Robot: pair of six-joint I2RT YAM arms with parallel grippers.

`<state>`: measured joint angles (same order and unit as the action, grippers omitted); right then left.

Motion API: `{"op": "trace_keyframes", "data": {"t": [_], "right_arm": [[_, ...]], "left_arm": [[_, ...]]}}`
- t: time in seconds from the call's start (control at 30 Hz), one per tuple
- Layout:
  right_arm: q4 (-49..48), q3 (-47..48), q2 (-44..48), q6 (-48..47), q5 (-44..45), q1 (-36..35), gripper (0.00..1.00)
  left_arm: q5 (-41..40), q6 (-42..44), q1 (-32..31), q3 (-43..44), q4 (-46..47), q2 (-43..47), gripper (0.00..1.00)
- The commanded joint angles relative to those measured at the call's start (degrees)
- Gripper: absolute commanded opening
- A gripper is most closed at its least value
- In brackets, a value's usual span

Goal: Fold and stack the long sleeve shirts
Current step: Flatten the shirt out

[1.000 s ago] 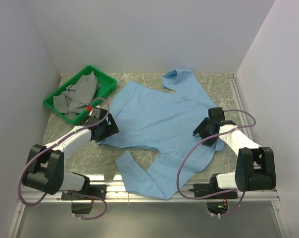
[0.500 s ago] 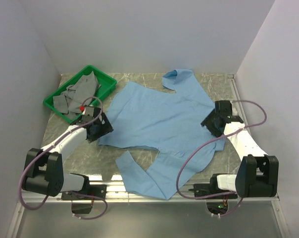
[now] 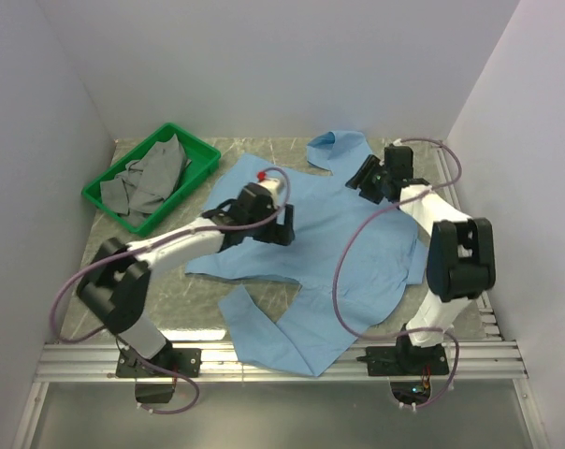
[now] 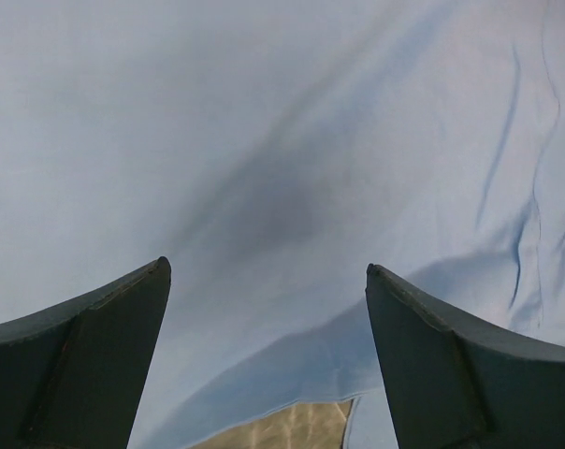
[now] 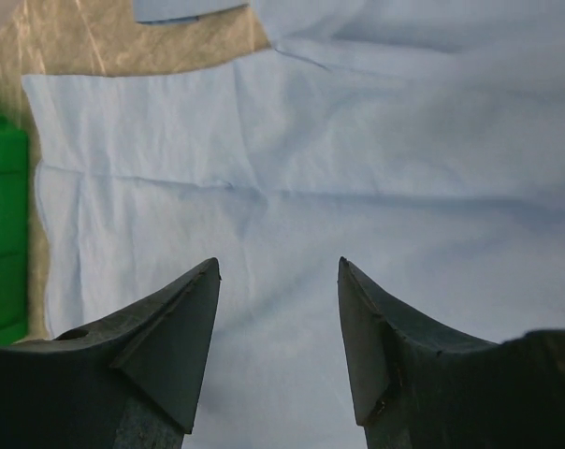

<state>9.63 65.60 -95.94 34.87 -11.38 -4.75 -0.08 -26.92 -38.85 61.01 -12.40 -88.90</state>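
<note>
**Desk:** Where's the shirt sitting on your feed?

**Operator:** I have the light blue shirt (image 3: 320,220) spread flat across the middle of the table (image 3: 184,301). It lies just right of the green tray (image 3: 196,142) that holds the gray cloths (image 3: 152,178). One sleeve (image 3: 264,332) trails along the near edge, and a folded bit of blue lies at the far side.

**Desk:** And your left side?

**Operator:** My left gripper (image 3: 281,229) hangs over the shirt's left half, in from the cloth's edge. On the left wrist view I see its jaws spread wide with nothing between them. There is plain blue cloth underneath, and a sliver of table shows past the hem at the bottom of the view. The tips don't touch the fabric.

**Desk:** Right side?

**Operator:** My right gripper (image 3: 359,181) is over the far right part of the shirt, near that folded bit. On the right wrist view its jaws are parted, with a narrower gap than the left, and nothing is clamped in them. The shirt lies flat below and ahead of them. Its straight edge runs down the left of that view, with bare table beyond it and the tray's green at the very edge.

**Desk:** So neither one has cloth?

**Operator:** Neither. Both are unclenched above the shirt, and the shirt is lying loose on the table.
</note>
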Motion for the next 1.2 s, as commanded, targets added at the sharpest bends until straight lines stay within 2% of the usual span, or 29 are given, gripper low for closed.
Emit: {"op": "trace_keyframes", "data": {"t": [0.0,0.27,0.6,0.8,0.9,1.0,1.17], "right_arm": [[-5.93,7.68,-6.08,1.42,-4.88,-0.61,0.61],[-5.24,14.11,-18.47,5.64,-7.61,-0.61,0.6],[0.29,21.66,-28.77,10.74,-4.71,0.53,0.58],[6.8,30.1,-34.13,11.62,-1.81,1.94,0.58],[9.18,34.05,-35.98,11.36,-1.8,2.47,0.58],[9.27,35.91,-35.28,10.31,-2.59,2.56,0.59],[11.19,34.42,-26.09,6.44,-2.34,2.47,0.64]], "left_arm": [[6.04,4.33,-2.62,3.75,3.96,-6.08,0.91],[10.79,6.96,-4.66,10.61,-1.3,-18.14,0.91],[19.76,9.51,-4.74,9.83,-10.09,-19.73,0.9],[24.6,11.01,-4.83,6.58,-12.21,-19.91,0.9],[23.02,11.18,-4.83,5.7,-11.77,-19.29,0.91],[19.87,11.1,-4.83,7.18,-11.42,-17.89,0.95],[13.01,9.26,-4.48,10.96,-9.22,-12.62,0.99]]}}
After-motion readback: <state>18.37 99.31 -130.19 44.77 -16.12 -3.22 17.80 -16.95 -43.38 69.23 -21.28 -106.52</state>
